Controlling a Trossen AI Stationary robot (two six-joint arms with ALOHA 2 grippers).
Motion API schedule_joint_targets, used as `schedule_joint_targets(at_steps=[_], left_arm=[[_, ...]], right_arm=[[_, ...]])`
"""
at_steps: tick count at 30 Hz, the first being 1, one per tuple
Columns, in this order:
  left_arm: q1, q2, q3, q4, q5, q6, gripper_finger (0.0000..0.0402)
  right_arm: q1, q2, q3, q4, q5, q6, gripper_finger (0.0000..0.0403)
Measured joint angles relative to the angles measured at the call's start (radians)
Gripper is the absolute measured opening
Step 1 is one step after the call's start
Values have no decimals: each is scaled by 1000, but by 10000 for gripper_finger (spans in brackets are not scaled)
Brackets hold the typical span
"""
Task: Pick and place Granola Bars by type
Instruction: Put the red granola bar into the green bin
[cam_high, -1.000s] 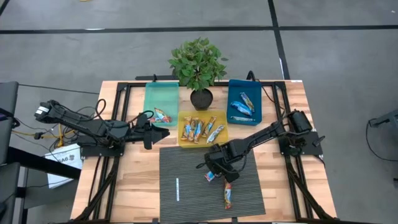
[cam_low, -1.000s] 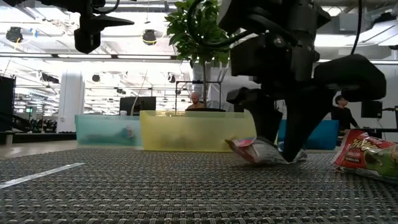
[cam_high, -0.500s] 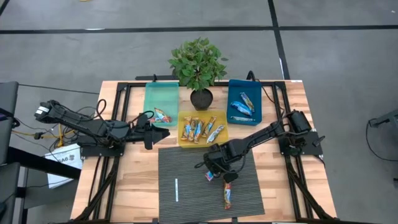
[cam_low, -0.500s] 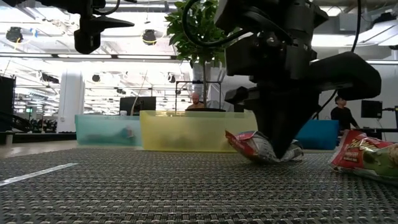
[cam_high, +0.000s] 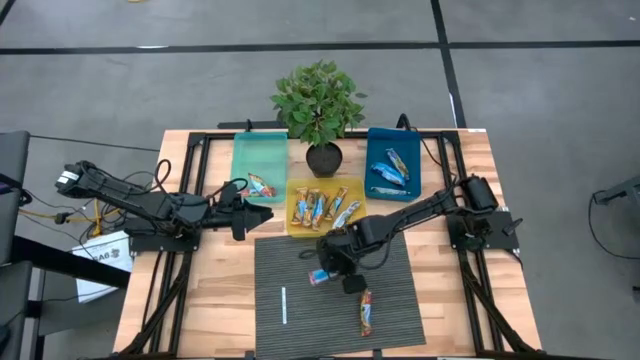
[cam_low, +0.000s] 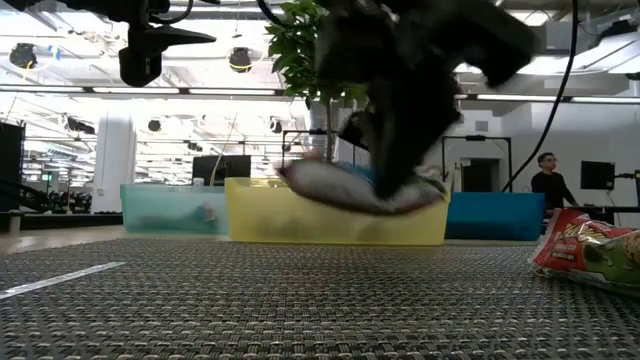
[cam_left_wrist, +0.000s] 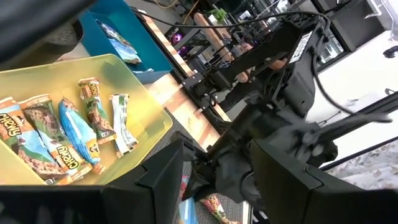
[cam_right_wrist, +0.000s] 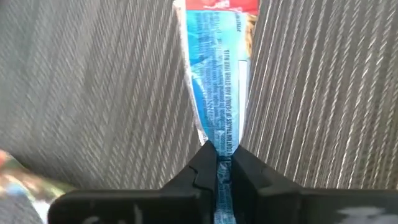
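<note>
— One bar (cam_high: 320, 276) is pinched in the right gripper (cam_high: 333, 268), lifted above the mat's (cam_high: 300, 300) middle.
— Carry it to its matching bin; left gripper (cam_high: 238, 218) waits part open near the yellow bin's left front corner.

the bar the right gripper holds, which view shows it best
The right wrist view: the blue-and-red granola bar fills the frame, pinched in the right gripper. The high view shows it small above the mat, the low view blurred; the left wrist view barely shows it.
</note>
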Motion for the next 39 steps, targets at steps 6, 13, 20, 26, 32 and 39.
schedule_joint_targets(at_steps=[6, 13, 20, 26, 32, 39], left_arm=[[0, 0, 0, 0, 0, 2, 181], [0, 0, 0, 0, -58, -4, 181], [0, 0, 0, 11, -107, -7, 181], [0, 0, 0, 9, -134, -8, 181], [0, 0, 0, 8, -177, -10, 181], [0, -7, 0, -16, -269, -9, 181]], right_arm=[[-50, 0, 85, 7, -57, 130, 11], [-106, -1, 164, 9, -57, 331, 14], [-139, -1, 211, 71, -26, 487, 13], [-165, -3, 224, 147, 39, 593, 12], [-205, -3, 224, 239, 101, 698, 13], [-241, -3, 224, 271, 194, 758, 13]])
